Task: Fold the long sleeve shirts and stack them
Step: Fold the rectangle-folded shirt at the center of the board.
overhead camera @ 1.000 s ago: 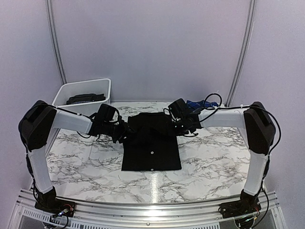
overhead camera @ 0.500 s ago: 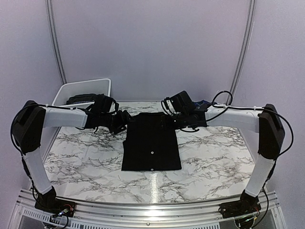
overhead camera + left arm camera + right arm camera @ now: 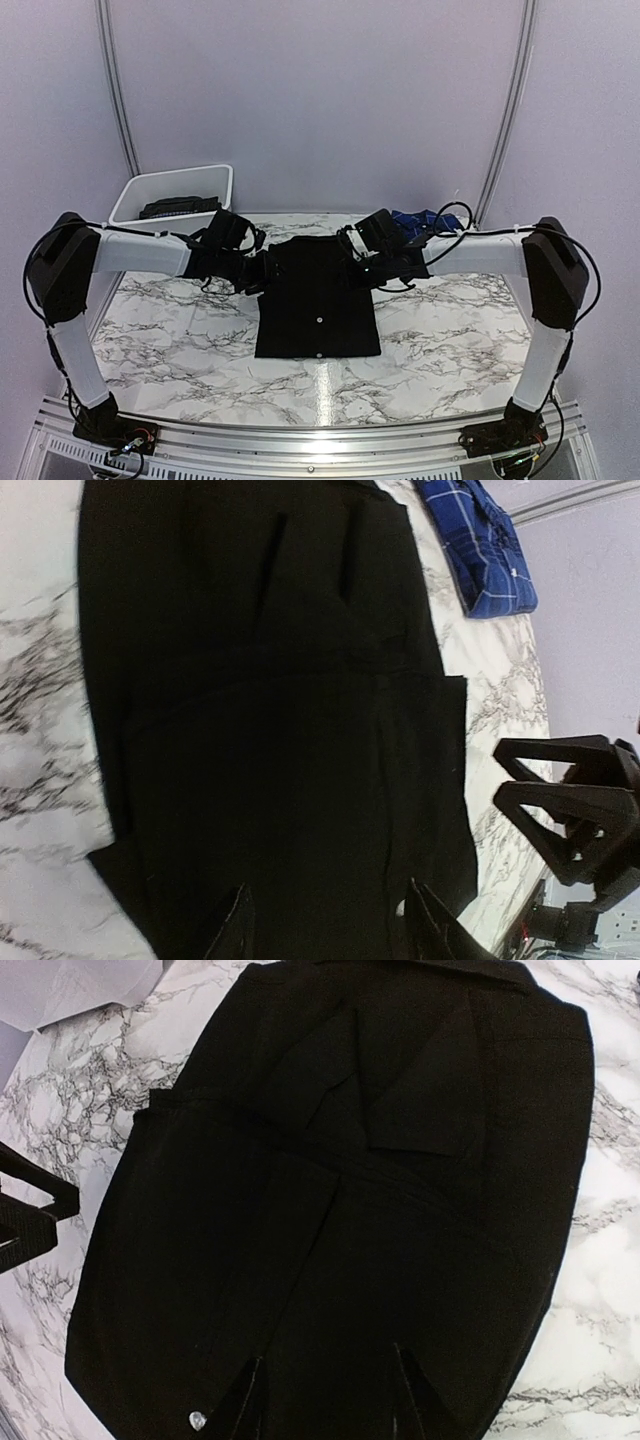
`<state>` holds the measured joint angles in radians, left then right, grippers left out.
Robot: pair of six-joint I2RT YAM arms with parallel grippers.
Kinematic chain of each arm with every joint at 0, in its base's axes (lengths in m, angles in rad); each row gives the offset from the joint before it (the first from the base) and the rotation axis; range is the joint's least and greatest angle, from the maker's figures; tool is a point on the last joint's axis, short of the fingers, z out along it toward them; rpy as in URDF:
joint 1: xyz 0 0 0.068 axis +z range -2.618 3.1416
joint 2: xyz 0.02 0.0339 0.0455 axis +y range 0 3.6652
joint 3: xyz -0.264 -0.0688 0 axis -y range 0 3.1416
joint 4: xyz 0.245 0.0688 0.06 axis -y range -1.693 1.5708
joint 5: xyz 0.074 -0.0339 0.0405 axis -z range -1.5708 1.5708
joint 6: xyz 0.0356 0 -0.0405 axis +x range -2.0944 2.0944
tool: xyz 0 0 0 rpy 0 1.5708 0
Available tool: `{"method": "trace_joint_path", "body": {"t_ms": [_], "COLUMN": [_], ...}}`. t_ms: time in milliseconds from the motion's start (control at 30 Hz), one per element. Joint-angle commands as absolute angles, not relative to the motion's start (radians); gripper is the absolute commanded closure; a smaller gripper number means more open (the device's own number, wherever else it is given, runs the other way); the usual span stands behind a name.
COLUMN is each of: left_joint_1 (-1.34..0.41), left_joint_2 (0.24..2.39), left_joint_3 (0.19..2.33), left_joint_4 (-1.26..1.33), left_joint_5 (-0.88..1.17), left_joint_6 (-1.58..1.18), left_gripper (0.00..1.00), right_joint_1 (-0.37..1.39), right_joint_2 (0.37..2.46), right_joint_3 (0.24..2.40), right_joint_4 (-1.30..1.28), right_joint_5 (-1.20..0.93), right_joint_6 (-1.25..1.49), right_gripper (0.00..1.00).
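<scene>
The black long sleeve shirt [image 3: 318, 300] lies folded into a flat rectangle in the middle of the marble table, collar toward the far side. My left gripper [image 3: 262, 272] hovers at its upper left edge, and my right gripper [image 3: 358, 262] at its upper right. In the left wrist view the gripper [image 3: 325, 920] stands open over black cloth [image 3: 270, 730]. The right wrist view shows the same: gripper [image 3: 328, 1390] open above the shirt [image 3: 340, 1180], a white button [image 3: 197, 1419] beside it. The blue plaid shirt [image 3: 412, 220] sits bunched behind the right arm, also the blue shirt [image 3: 480, 540].
A white plastic bin [image 3: 135, 195] holding dark cloth stands at the back left corner. Bare marble table [image 3: 170, 340] lies on both sides of the black shirt and in front of it. Each wrist camera catches the opposite gripper across the shirt.
Both grippers lifted toward the back wall half a second ago and have since come down to the shirt's upper corners. The black shirt stays flat.
</scene>
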<state>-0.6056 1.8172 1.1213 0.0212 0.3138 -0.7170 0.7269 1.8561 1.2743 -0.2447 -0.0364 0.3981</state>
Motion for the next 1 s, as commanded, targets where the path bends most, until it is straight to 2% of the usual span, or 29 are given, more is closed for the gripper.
{"method": "trace_joint_path", "body": {"t_ms": [0, 167, 367, 533, 700, 800, 967], "left_joint_1": [-0.625, -0.629, -0.603, -0.578, -0.587, -0.592, -0.616], "left_joint_2": [1.953, 2.107, 2.197, 2.209, 2.089, 1.965, 1.758], "left_joint_3": [1.28, 1.419, 1.481, 1.521, 1.486, 1.379, 1.148], "left_joint_4": [0.04, 0.011, -0.064, -0.116, -0.139, -0.143, -0.152], "left_joint_5": [0.346, 0.339, 0.252, 0.238, 0.28, 0.29, 0.295], "left_joint_6": [-0.699, -0.702, -0.685, -0.653, -0.617, -0.609, -0.605], "left_gripper": [0.5, 0.56, 0.62, 0.63, 0.54, 0.5, 0.48], "right_joint_1": [0.662, 0.605, 0.566, 0.565, 0.565, 0.568, 0.612], "right_joint_2": [1.912, 1.994, 2.035, 1.984, 1.841, 1.736, 1.593], "right_joint_3": [1.259, 1.272, 1.269, 1.254, 1.171, 1.068, 0.888], "right_joint_4": [-0.116, -0.087, -0.1, -0.139, -0.164, -0.171, -0.181], "right_joint_5": [-0.148, -0.193, -0.195, -0.194, -0.214, -0.251, -0.291], "right_joint_6": [0.451, 0.483, 0.486, 0.471, 0.45, 0.446, 0.463], "right_gripper": [0.69, 0.75, 0.75, 0.73, 0.64, 0.59, 0.58]}}
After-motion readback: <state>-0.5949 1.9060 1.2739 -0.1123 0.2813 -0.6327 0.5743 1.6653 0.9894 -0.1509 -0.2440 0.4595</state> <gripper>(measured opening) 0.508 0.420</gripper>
